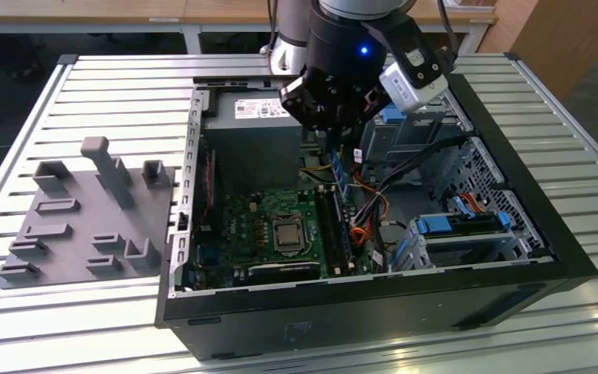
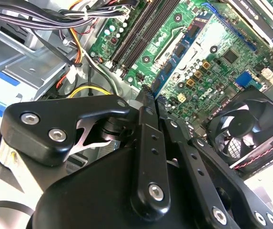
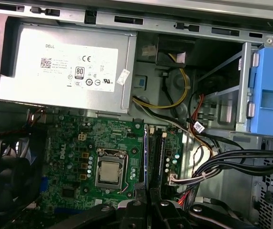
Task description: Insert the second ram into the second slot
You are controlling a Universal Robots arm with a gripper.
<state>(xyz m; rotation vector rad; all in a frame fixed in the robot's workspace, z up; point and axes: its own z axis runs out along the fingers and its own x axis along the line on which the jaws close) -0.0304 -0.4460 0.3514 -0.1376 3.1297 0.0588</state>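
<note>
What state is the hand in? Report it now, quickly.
The hand is closed, holding the second ram.

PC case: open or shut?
Open. The PC case lies on its side with no panel over it; in the exterior view the motherboard and cables are exposed from above.

Bright light glares off the table (image 1: 102,86) and dims inside the case (image 1: 361,312).
</note>
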